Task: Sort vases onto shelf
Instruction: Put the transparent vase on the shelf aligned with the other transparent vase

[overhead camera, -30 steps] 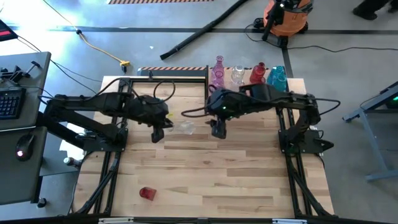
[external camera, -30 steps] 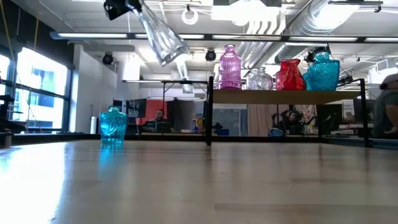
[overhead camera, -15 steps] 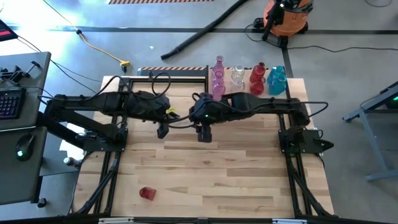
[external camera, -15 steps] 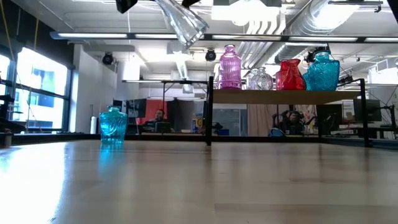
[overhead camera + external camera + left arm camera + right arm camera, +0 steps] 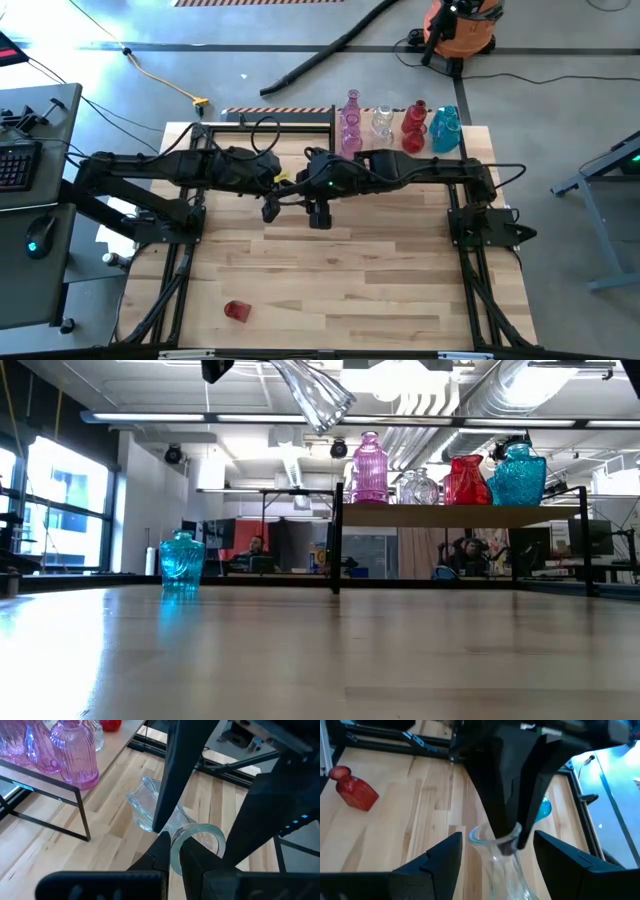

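The left gripper pinches the clear vase by its rim, aloft mid-table — seemingly a handover — while the right gripper, fingers spread, straddles its body short of the shelf.

No readable text, labels, brands or nos. anywhere I can see. Vases, shelf, worktop: no lettering on any. Striped tape on the floor past the far edge of the worktop is only a pattern, no words. Keyboard on the side desk is too small to make out the keys. Screens in the room beyond show nothing legible.
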### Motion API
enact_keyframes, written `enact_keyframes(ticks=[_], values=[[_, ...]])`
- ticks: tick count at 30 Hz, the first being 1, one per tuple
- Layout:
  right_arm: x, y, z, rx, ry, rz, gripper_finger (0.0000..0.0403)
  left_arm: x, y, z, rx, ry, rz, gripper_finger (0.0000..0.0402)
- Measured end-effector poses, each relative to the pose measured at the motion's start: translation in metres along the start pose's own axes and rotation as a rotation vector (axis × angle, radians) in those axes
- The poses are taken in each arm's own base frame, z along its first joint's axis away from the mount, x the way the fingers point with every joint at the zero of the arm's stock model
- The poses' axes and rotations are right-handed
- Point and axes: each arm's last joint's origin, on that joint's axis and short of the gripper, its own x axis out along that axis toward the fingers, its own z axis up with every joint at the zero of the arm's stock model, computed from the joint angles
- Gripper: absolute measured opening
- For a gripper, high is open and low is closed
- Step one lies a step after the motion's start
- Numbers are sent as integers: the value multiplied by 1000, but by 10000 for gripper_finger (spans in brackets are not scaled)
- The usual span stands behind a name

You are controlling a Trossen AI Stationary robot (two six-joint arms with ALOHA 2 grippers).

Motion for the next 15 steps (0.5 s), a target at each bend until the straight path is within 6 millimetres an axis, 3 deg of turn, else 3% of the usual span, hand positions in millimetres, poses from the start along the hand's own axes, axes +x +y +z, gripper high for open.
enact_keyframes(ticks=[15], values=[[8, 1, -5, 7, 47, -15, 226, 0, -2, 5, 0, -45, -33, 10]])
